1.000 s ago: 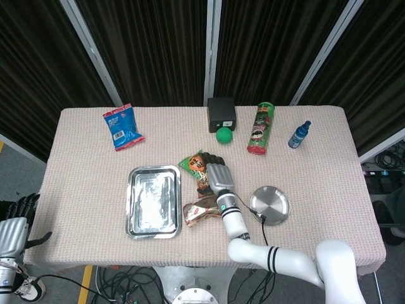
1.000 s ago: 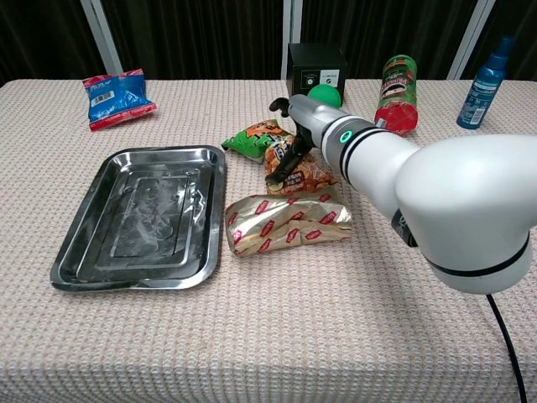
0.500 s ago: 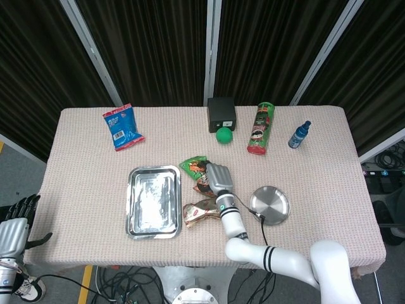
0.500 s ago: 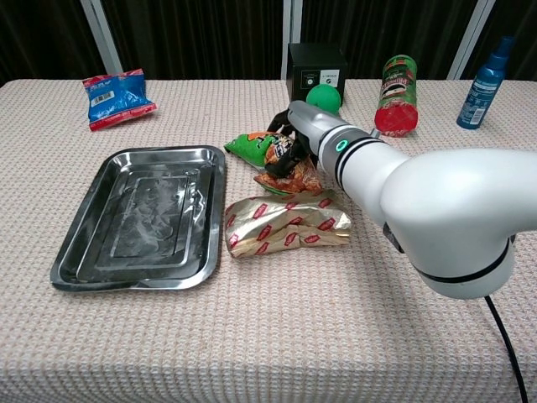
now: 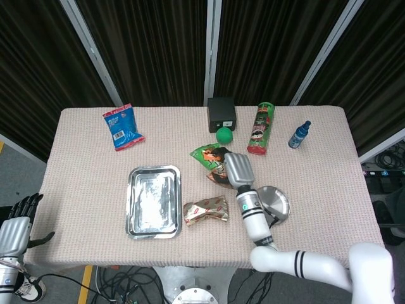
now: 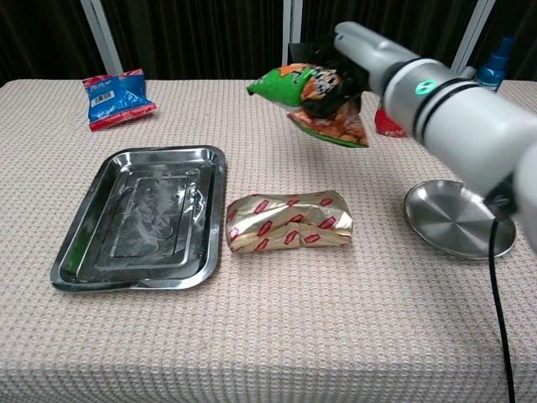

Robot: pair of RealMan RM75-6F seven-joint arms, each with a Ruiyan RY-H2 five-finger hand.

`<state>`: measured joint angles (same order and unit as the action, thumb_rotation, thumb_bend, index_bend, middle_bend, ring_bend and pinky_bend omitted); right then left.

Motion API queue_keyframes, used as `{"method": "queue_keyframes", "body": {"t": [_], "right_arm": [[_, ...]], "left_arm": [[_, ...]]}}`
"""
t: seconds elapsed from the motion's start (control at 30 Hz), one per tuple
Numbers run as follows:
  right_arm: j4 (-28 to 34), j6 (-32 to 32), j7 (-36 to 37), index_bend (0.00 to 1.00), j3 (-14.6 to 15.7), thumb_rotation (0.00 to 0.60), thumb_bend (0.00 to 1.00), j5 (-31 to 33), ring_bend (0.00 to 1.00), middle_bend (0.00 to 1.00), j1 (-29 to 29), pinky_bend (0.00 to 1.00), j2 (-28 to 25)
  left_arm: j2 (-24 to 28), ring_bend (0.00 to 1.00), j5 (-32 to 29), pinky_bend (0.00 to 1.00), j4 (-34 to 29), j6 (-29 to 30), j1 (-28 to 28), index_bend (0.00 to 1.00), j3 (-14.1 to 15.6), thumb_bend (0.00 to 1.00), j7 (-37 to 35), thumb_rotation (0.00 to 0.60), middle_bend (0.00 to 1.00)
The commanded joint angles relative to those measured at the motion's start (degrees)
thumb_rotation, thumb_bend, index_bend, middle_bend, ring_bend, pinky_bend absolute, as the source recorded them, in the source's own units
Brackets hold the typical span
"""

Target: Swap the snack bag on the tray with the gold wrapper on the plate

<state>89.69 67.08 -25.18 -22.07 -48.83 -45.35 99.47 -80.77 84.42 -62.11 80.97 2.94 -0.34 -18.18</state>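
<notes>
Black fingers of the right hand are gripping the snack bag, and the green and orange bag is hanging in the air above the table, not touching it. The robot's white right arm is reaching across from the right side. From the head view, the snack bag is held in the right hand, between the tray and the plate. The gold wrapper is lying flat on the cloth, just beside the right edge of the tray. The metal tray is holding nothing. The round metal plate is resting on the table to the right of the gold wrapper, and it is holding nothing too. The left hand is hanging right at the left edge of the table, with its dark fingers apart and nothing in them. At the back of the table, a black box is standing with a green ball right in front of it. A tall chip can is lying near them, and a blue spray bottle is standing further right. A blue bag is lying in the far left corner, well apart from everything else.
</notes>
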Motion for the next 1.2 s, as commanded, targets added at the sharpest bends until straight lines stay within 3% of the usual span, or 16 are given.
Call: {"method": "queue_keyframes", "body": {"t": [0.03, 0.2, 0.4, 0.6, 0.7, 0.83, 0.93, 1.07, 1.2], "right_arm": [[8.8, 3.48, 4.15, 0.57, 7.39, 0.6, 0.38, -6.83, 0.47, 0.47, 8.85, 0.66, -10.92], [8.11, 6.03, 10.25, 0.55, 15.45, 0.6, 0.36, -15.88, 0.45, 0.45, 15.7, 0.63, -16.48], [2.98, 3.82, 16.54, 0.52, 18.25, 0.6, 0.35, -19.74, 0.4, 0.4, 17.97, 0.59, -17.09], [-1.41, 2.78, 16.22, 0.47, 18.56, 0.6, 0.3, -19.67, 0.37, 0.37, 19.01, 0.54, -15.41], [-1.89, 0.58, 16.61, 0.39, 18.61, 0.6, 0.25, -18.94, 0.29, 0.32, 19.0, 0.48, -15.32], [-1.93, -1.3, 17.11, 0.08, 18.78, 0.6, 0.08, -19.61, 0.03, 0.1, 18.83, 0.14, -15.73], [-1.49, -2.07, 18.6, 0.0, 18.72, 0.6, 0.0, -20.76, 0.0, 0.01, 18.86, 0.0, -16.3], [2.04, -2.45, 20.92, 0.0, 19.64, 0.6, 0.0, -23.3, 0.0, 0.0, 19.59, 0.0, -19.59], [9.32, 1.99, 24.89, 0.0, 20.05, 0.6, 0.0, -27.33, 0.0, 0.0, 22.45, 0.0, -27.0]], "left_arm": [[0.26, 0.0, 0.61, 0.08, -0.85, 0.3, 0.33, 0.04, 0.03, 0.15, 0.63, 0.6, 0.05], [0.84, 0.0, 1.47, 0.08, -2.88, 0.76, 0.99, 0.04, -0.14, 0.15, 2.07, 0.6, 0.05], [1.35, 0.0, 2.33, 0.08, -5.36, 1.06, 1.79, 0.04, -0.27, 0.15, 3.95, 0.6, 0.05], [1.77, 0.0, 2.37, 0.08, -7.2, 1.03, 2.12, 0.04, -0.33, 0.15, 5.48, 0.6, 0.05], [1.87, 0.0, 2.42, 0.08, -7.62, 0.7, 2.44, 0.04, -0.34, 0.15, 5.88, 0.6, 0.05], [1.92, 0.0, 2.69, 0.08, -8.14, 0.94, 3.04, 0.04, -0.77, 0.15, 6.75, 0.6, 0.05], [2.02, 0.0, 3.23, 0.08, -9.06, 1.11, 3.56, 0.04, -0.9, 0.15, 7.03, 0.6, 0.05], [2.47, 0.0, 4.39, 0.08, -11.08, 1.34, 4.06, 0.04, -0.5, 0.14, 7.67, 0.6, 0.05], [3.78, 0.0, 6.17, 0.08, -15.31, 0.15, 5.32, 0.04, 0.42, 0.13, 8.28, 0.6, 0.05]]}}
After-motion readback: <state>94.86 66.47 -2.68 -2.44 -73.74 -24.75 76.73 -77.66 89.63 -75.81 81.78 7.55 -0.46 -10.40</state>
